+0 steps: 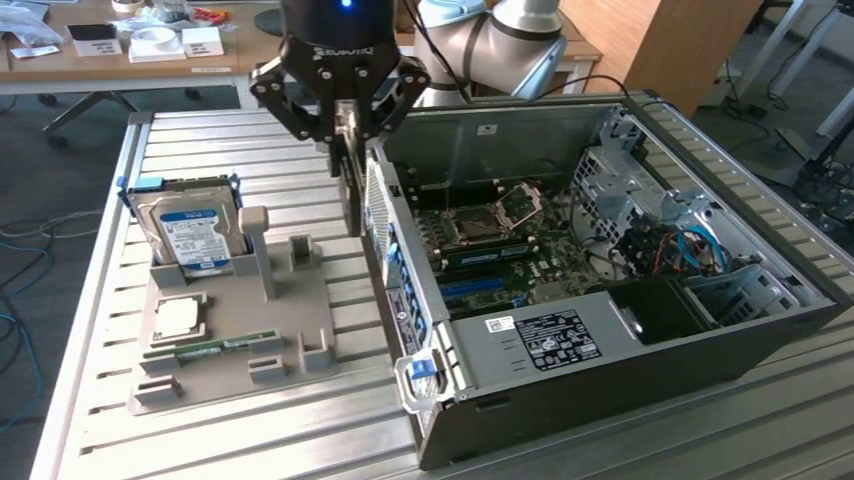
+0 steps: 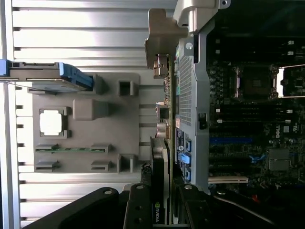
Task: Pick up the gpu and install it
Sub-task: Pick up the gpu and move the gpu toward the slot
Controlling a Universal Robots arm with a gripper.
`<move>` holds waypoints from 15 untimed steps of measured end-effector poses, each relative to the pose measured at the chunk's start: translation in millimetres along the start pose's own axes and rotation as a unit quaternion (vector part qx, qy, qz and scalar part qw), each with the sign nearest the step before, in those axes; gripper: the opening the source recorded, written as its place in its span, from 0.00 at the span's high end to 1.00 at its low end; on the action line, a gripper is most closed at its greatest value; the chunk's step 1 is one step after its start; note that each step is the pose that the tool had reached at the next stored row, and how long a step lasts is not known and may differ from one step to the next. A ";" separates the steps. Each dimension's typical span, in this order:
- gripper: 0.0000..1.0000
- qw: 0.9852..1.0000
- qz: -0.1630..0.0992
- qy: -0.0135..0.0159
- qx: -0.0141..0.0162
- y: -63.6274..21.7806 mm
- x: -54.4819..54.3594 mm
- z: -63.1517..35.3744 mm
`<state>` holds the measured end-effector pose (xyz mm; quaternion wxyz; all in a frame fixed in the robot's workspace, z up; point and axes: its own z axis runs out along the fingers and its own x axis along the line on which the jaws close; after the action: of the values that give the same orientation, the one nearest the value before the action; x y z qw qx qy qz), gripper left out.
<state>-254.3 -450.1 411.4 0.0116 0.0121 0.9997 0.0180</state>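
My gripper hangs above the table, shut on the gpu. The card is thin and dark and hangs edge-down from the fingers. It sits just beyond the open computer case, next to the case's perforated rear panel, on the exterior view's left. In the wrist view the gpu runs edge-on between my fingers, with a logo on its near end and its pale metal bracket at the far end. The motherboard lies exposed inside the case.
A grey parts fixture lies on the slatted metal table, on the exterior view's left of the case. It holds an upright hard drive, a square processor chip and a green memory stick. A desk with clutter stands behind.
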 end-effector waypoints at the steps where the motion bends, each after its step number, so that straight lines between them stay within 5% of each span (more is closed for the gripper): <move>1: 0.73 1.000 0.000 0.000 0.000 0.1 -2.9 0.0; 15: 0.73 1.000 0.000 0.000 0.000 1.2 -51.2 1.1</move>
<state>-203.1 -450.1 411.5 0.0115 0.0122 0.9997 0.0179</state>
